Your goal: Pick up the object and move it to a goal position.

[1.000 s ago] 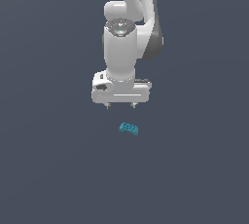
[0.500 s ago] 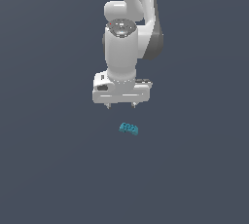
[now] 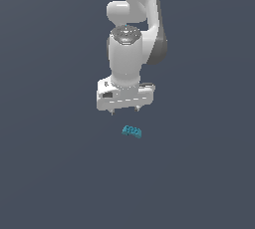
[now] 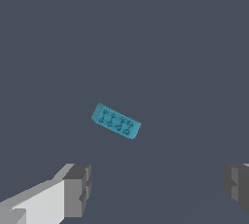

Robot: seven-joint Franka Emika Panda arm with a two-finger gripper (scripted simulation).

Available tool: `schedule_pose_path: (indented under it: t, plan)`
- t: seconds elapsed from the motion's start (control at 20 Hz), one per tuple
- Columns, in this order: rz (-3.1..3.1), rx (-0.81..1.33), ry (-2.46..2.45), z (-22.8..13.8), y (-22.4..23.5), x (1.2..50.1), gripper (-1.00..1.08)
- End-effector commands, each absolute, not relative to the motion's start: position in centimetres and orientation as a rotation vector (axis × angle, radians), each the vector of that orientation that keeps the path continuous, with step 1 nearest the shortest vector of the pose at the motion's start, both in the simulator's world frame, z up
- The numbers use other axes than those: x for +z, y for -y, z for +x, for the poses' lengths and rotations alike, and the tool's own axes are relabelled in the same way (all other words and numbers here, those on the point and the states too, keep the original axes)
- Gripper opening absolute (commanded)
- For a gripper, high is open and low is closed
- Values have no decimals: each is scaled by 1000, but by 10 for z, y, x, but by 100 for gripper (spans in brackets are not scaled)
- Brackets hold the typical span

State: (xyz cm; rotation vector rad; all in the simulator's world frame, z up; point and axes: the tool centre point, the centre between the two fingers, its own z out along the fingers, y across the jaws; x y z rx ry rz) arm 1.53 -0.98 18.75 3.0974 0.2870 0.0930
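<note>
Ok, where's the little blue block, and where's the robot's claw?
Blue block point(image 4: 116, 122): wrist view, on its bumpy top face.
Blue block point(image 3: 132, 132): exterior view, on its middle.
Gripper point(image 3: 124, 111): exterior view, midway between its two fingertips, open.

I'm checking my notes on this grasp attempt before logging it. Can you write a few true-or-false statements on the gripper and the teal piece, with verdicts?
1. The gripper is open. True.
2. The teal piece is clamped between the fingers. False: it lies apart from them on the grey surface.
3. The piece has small bumps on top. True.
4. Two teal pieces lie on the surface. False: only one.
</note>
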Motion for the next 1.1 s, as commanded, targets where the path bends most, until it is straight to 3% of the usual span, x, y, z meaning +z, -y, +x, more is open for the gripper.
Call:
schedule_pose_path:
  t: [0.0, 1.05]
  plan:
    - [3087, 86, -364, 16, 9, 182, 100]
    - [2843, 17, -1263, 23, -6, 120, 100]
